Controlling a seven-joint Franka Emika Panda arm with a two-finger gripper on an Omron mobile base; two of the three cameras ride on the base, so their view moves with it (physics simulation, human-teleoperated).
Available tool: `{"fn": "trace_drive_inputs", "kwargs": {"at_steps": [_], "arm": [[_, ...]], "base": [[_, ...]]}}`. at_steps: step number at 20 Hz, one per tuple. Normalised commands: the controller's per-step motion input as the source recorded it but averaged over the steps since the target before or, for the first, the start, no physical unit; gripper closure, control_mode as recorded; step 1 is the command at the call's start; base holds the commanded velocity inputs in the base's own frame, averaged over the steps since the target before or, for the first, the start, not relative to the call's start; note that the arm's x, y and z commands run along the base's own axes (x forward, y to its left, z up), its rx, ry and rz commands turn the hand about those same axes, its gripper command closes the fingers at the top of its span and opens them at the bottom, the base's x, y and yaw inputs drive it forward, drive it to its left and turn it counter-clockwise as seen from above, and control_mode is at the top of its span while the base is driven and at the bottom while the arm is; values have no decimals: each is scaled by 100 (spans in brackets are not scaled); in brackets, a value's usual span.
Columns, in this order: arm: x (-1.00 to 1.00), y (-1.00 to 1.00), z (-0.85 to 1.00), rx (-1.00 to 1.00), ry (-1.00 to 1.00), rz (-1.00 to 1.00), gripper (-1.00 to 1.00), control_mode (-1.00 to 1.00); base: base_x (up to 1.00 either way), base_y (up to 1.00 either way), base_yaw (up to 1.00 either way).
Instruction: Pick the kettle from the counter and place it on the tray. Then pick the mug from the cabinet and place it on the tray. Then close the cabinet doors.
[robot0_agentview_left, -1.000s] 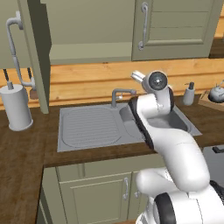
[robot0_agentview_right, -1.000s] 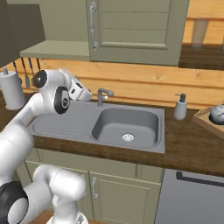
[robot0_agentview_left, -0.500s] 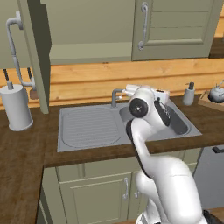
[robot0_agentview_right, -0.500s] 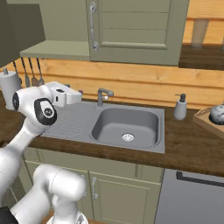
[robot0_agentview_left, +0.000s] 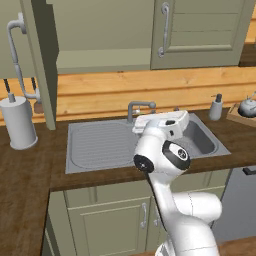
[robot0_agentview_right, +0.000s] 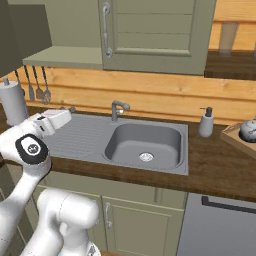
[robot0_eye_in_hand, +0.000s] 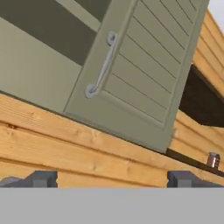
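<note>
Hovering over sink (robot0_agentview_left: 125, 145), hand has fingers (robot0_eye_in_hand: 41, 178) spread wide, holding nothing. Kettle (robot0_agentview_right: 248, 130) sits on tray (robot0_agentview_right: 235, 138) at far right of tabletop (robot0_agentview_right: 220, 165). One cabinet door (robot0_agentview_left: 42, 60) open, other door (robot0_agentview_right: 150, 32) shut.

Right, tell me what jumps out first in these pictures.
The white arm fills the foreground, bent over the steel sink set in the dark counter. Above, one cabinet door stands swung open at left while the other is shut. Far right, the kettle sits on the tray, beside a soap pump.
</note>
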Motion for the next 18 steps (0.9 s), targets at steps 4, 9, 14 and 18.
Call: {"fn": "trace_drive_inputs", "kwargs": {"at_steps": [4, 9, 14, 18], "arm": [[-42, 65, 26, -37, 8, -16, -100, -100], [-37, 82, 22, -29, 17, -13, -100, -100], [-16, 64, -1, -14, 10, -5, -100, -100], [-15, 47, -2, -3, 4, -1, -100, -100]], "base": [[0, 0, 0], [0, 0, 0], [0, 0, 0], [0, 0, 0]]}}
